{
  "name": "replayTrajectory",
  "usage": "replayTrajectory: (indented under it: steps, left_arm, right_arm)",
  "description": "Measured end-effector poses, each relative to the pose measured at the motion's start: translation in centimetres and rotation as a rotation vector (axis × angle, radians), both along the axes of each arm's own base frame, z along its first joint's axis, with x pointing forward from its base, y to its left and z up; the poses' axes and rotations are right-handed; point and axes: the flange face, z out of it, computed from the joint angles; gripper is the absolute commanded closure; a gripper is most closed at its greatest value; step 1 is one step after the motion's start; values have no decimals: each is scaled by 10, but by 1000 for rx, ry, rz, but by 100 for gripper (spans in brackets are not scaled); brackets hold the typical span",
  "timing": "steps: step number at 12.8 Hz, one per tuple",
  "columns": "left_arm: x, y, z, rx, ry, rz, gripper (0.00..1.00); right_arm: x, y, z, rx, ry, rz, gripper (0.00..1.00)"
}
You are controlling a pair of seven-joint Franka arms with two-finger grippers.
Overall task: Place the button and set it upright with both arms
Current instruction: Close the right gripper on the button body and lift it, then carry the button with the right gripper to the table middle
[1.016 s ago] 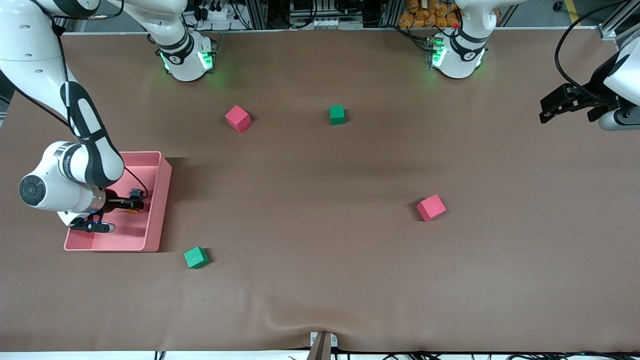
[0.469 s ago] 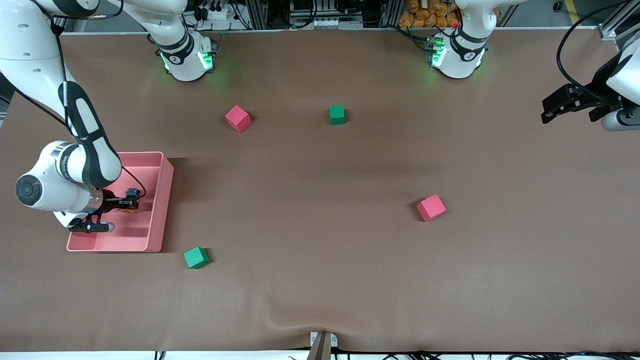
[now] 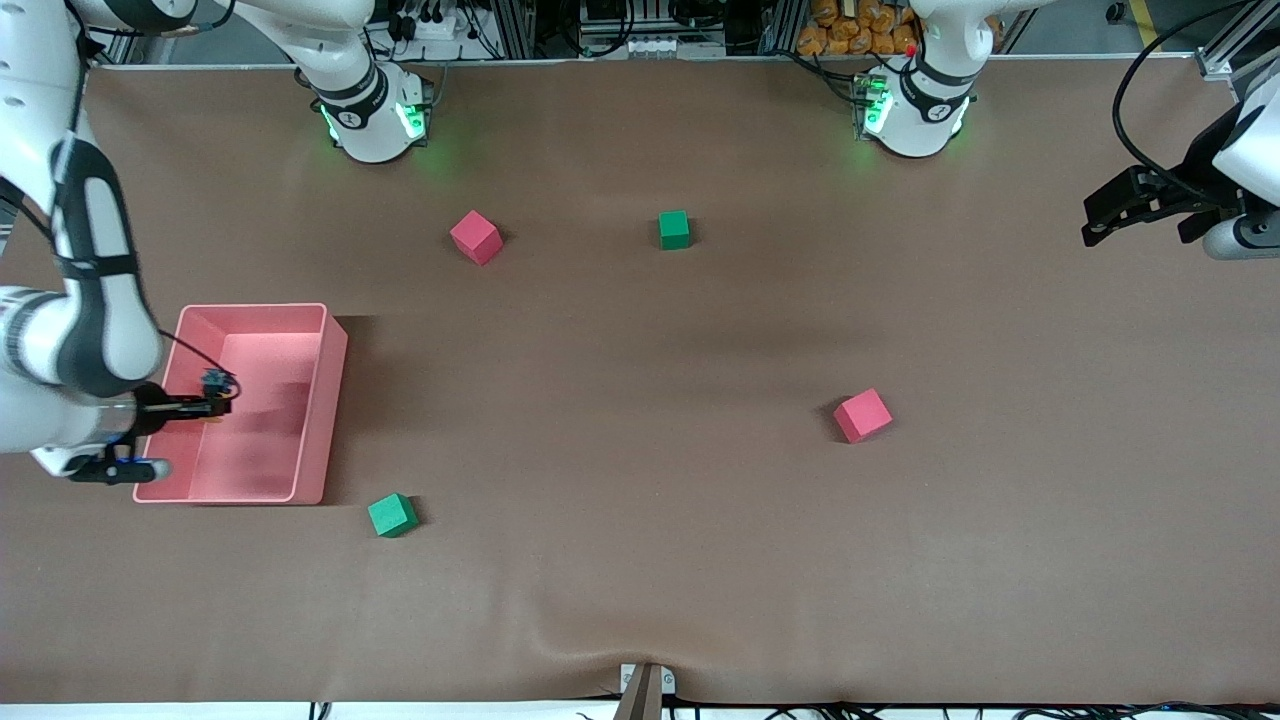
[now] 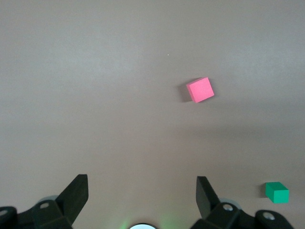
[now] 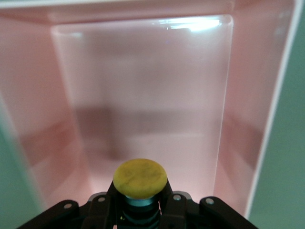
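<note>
Pink bin [image 3: 320,330] at the right arm's end of the table, button [image 5: 140,178] gripped over it.

Clamped in the right gripper [image 3: 205,405], the button's yellow cap shows above the bin's bare floor, clear of its walls. The left gripper [image 3: 1105,215] waits with fingers spread over the table's edge at the left arm's end. Brown table [image 3: 640,560] lies wide open in the middle; two red cubes [image 3: 475,236] [image 3: 862,414] and two green cubes [image 3: 674,229] [image 3: 392,514] sit well apart. No writing is readable.
</note>
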Motion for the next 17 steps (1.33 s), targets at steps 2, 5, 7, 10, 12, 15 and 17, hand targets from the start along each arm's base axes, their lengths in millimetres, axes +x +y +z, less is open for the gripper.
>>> replayTrajectory:
  steps: [2, 5, 7, 10, 12, 15, 17]
  left_arm:
    - [0, 2, 0, 0, 0, 4, 0]
    - [0, 3, 0, 0, 0, 6, 0]
    - [0, 5, 0, 0, 1, 8, 0]
    - [1, 8, 0, 0, 1, 15, 0]
    - [1, 8, 0, 0, 1, 15, 0]
    - [1, 9, -1, 0, 2, 16, 0]
    - [3, 9, -5, -1, 10, 16, 0]
  right_arm:
    - [16, 48, 45, -18, 20, -32, 100]
    - [31, 195, 82, 12, -8, -109, 100]
    - [29, 287, 88, 80, -39, -170, 100]
    - [10, 442, 58, 109, -146, -228, 100]
    - [-20, 539, 6, 141, -204, -191, 100]
    - [-69, 622, -72, 145, -241, -98, 100]
    - [-91, 646, -100, 118, -249, -32, 100]
